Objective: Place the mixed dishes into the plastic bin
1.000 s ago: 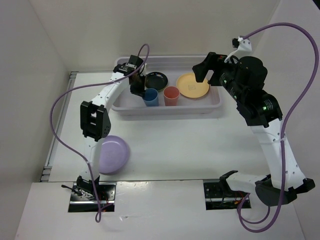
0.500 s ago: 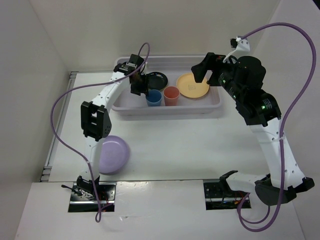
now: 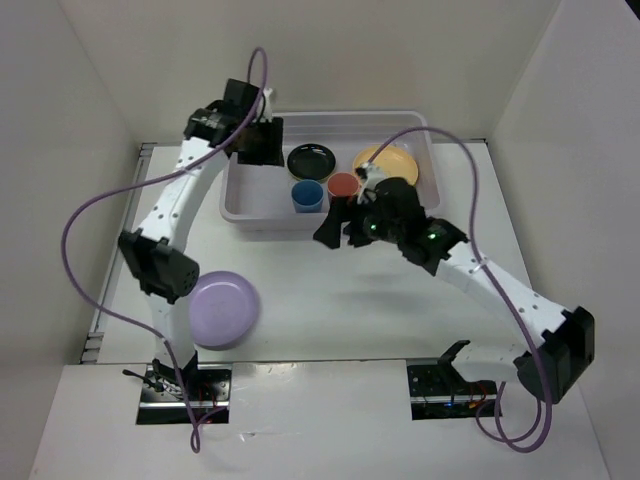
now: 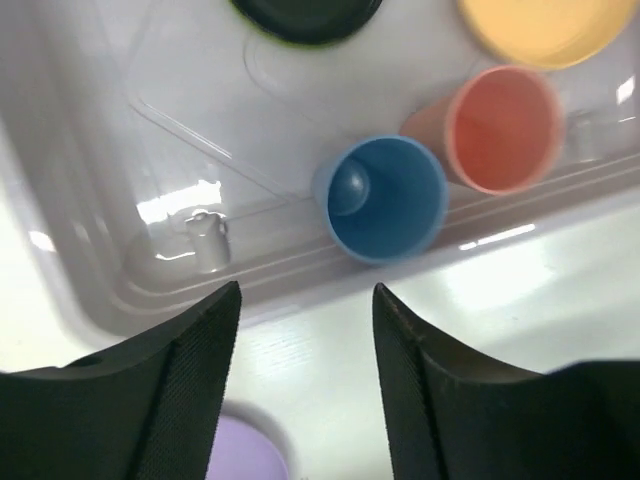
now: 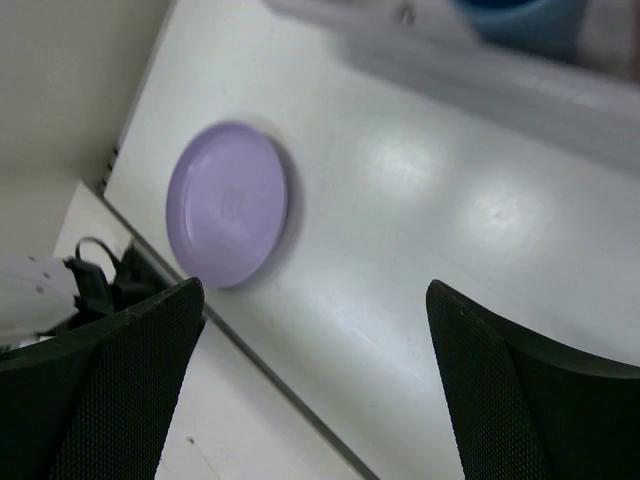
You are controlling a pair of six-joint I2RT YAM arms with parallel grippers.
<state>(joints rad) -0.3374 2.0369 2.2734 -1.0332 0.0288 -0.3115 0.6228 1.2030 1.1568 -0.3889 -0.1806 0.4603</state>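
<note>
While left gripper (image 4: 305, 300) and right gripper (image 5: 312, 292) gape empty, the smooth round lavender plate (image 5: 228, 203) lies near-left of the glossy translucent bin (image 3: 260, 218).

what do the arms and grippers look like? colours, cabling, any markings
The left arm and right arm both have white links and black joint housings. A purple cable loops off each. Green lights glow on the right arm. The left gripper and right gripper have black, finely textured fingers. No markings are readable.

No readable text, label or number shows anywhere.
</note>
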